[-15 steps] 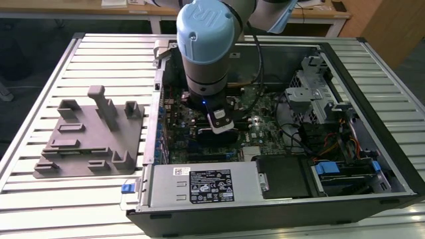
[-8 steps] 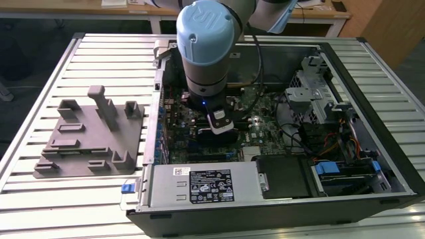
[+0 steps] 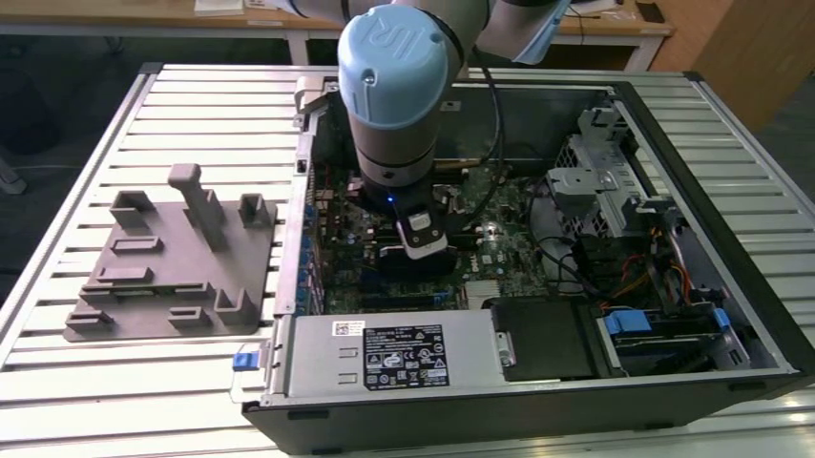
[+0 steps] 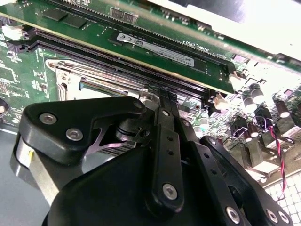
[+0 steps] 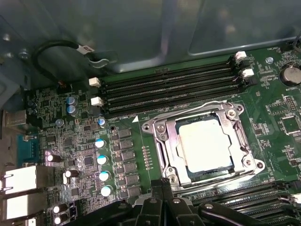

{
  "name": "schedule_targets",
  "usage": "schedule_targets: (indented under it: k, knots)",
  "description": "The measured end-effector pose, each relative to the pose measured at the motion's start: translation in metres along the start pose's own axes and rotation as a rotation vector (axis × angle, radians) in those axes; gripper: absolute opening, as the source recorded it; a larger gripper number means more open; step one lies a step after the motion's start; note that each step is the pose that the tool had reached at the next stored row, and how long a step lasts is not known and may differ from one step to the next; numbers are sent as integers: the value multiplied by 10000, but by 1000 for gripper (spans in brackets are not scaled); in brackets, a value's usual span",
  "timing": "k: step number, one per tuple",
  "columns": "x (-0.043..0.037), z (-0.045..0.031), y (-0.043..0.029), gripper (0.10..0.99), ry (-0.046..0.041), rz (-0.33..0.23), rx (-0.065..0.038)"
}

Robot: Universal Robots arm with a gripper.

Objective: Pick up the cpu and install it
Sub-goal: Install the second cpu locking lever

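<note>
- Arm (image 3: 395, 86) reaching down into an open computer case (image 3: 713, 124) that lies on a slatted metal table (image 3: 191, 105).
- Gripper (image 3: 425, 250) low over the green board (image 5: 273, 108) in the middle of the case, as seen in the exterior view.
- In the first wrist view, gripper (image 5: 162, 186) narrowed right down: two black fingertips (image 5: 156, 190) pressed side by side, nothing held between them.
- Same in the second wrist view: gripper (image 4: 165, 94) drawn together at the tip, black linkage bars spread out behind it, tip just above the board.
- Cpu (image 5: 205, 143) lying flat inside the socket, pale silvery top facing up, apart from the gripper.
- Shiny metal socket frame (image 5: 164, 141) around the cpu on all sides, screws at its corners.
- Fingertips just beside the edge of that frame, near the cpu but not touching it.
- Rows of long black memory slots (image 5: 169, 92) on the far side of the socket from the gripper, white clips at their ends.
- More black slots on the gripper's side of the socket.
- Memory stick (image 4: 155, 47) standing in a slot beyond the gripper in the second wrist view.
- Round silver-topped capacitors (image 5: 100, 143) in a line beside the socket.
- Looped black cable (image 5: 47, 47) against the case wall past the slots.
- Grey plastic fixture (image 3: 166, 277) on the table at the exterior view's left of the case, well apart from the gripper.
- Grey power supply box (image 3: 382, 353) at the near end of the case.
</note>
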State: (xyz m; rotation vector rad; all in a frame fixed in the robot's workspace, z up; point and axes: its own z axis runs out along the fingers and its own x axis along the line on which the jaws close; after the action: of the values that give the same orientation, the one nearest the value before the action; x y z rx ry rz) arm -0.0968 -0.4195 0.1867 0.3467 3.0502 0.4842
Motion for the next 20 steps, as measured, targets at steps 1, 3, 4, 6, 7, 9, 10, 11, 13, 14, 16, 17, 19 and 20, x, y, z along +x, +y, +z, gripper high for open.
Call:
schedule_targets:
  k: [1,3,4,6,7,9,10,11,13,14,16,17,19,20]
  knots:
    - [0,0,0,106,0,0,-1]
    - [0,2,0,106,0,0,-3]
    - [0,2,0,106,-1,0,-3]
    - [0,2,0,106,-1,0,-3]
    - [0,2,0,106,0,0,-3]
    - [0,2,0,106,-1,0,-3]
    - [0,2,0,106,0,0,-3]
    - [0,3,-1,106,-1,0,-2]
    - [0,3,-1,106,-1,0,-3]
    - [0,3,-1,106,-1,-1,-2]
    - [0,1,1,106,-6,-3,14]
    - [-1,-4,3,106,-12,-4,29]
    - [-1,-28,10,106,-16,-5,63]
    - [0,-39,14,106,-17,-6,58]
